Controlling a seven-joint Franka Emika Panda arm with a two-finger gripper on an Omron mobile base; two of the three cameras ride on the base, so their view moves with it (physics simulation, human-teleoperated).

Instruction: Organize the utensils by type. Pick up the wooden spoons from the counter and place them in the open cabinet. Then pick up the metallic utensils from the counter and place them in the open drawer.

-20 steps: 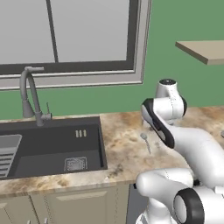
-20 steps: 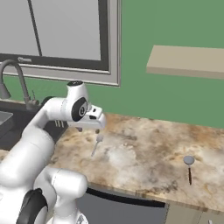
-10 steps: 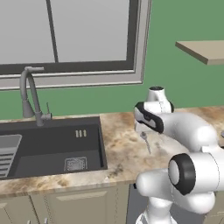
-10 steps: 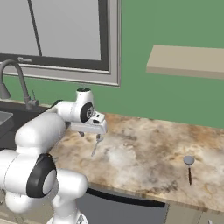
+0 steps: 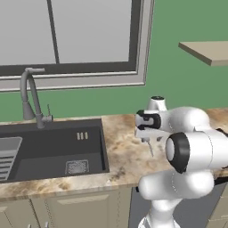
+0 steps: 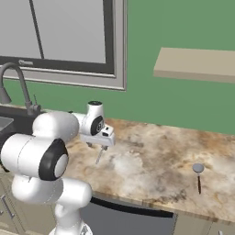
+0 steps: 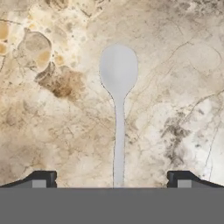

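Claw: the gripper [image 7: 112, 179] hangs pointing down over the counter [image 7: 52, 109], its jaws spread wide and holding nothing.
Grey spoon: the all-grey metal spoon [image 7: 118, 105] lies flat right beneath the claw; its handle runs in between the two fingertips [image 7: 43, 178] and its bowl lies ahead of them. The tips seem above it, not touching.
Second utensil: the round-headed piece with the black handle [image 6: 198, 176] lies well off to the claw's right on the same stone, nearer the front edge.
Wooden spoons: no wooden spoon lies on the stretch of stone around the claw, so I judge that half likely done, though the cabinet's inside cannot be checked here.
Left to do: both metal pieces are on the counter, so the whole drawer half remains, starting with a descent and a pinch on the grey handle.
Room: bare stone all round the spoon, nothing to bump.
Edges: the sink [image 5: 53, 149] drops away to the claw's left; the counter's front edge is behind it; a bare wall shelf [image 6: 195, 64] sits high up to the right, well above the working height.
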